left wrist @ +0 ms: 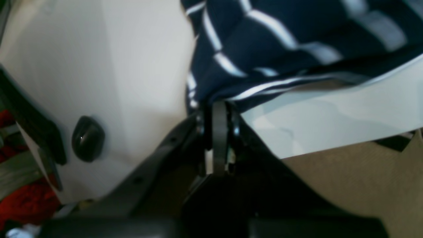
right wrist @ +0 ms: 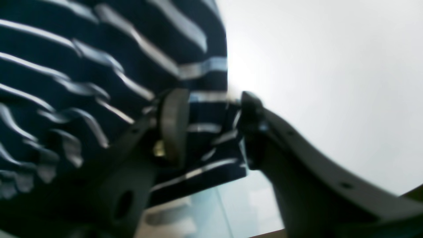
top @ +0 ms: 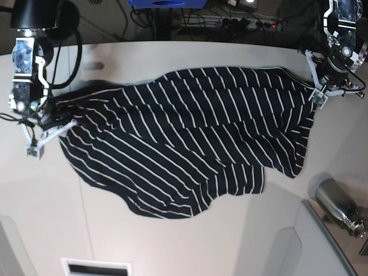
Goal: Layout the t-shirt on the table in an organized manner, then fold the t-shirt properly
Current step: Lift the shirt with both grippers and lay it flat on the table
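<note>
1. Sprawling across the white surface [top: 190, 241], the t-shirt [top: 190, 144] lies rumpled, limp and light.
2. Left claw [left wrist: 218, 109] pinches its edge; right claw [right wrist: 211, 129] gapes wide around cloth.
3. Best gripped at hems or corners.

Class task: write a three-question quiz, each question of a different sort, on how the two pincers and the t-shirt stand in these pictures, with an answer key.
1. True or false: the left pincer is shut on the t-shirt.
2. Multiple choice: the right pincer is (A) shut on nothing, (B) open with the shirt's edge between its fingers, (C) out of sight.
3. Short answer: besides the shirt, what metal thing lies on the table, and where in the base view?

Key
1. True; its fingers pinch the striped edge.
2. B.
3. A steel bottle, lying on its side at the lower right.
</note>
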Controlling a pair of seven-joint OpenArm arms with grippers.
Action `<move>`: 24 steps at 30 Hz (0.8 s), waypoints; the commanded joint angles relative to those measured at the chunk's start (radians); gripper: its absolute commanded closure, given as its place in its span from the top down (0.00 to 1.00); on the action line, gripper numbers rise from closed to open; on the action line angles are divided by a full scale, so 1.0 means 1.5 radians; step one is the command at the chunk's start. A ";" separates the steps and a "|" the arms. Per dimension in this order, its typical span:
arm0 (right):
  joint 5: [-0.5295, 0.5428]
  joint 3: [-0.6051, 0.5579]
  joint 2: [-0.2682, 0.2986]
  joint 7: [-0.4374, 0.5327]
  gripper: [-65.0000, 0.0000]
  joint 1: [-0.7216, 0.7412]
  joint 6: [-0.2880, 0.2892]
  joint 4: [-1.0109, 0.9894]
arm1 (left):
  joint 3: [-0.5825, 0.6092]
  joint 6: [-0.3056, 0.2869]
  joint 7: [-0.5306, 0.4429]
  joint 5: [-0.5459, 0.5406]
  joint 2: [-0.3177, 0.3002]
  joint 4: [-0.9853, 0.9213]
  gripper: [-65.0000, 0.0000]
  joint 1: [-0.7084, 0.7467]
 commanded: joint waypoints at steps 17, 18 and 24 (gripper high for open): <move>-0.001 -0.203 0.022 0.103 0.01 0.240 0.143 -0.178 | -0.130 0.004 -0.009 -0.004 0.054 0.093 0.58 0.027; -0.001 -0.211 0.021 0.114 0.00 0.262 0.149 -0.222 | -0.146 0.004 -0.009 -0.004 0.065 0.092 0.58 0.017; -0.002 -0.237 0.004 0.198 0.02 0.375 0.179 -0.494 | -0.216 0.004 -0.009 -0.004 0.108 0.091 0.01 -0.028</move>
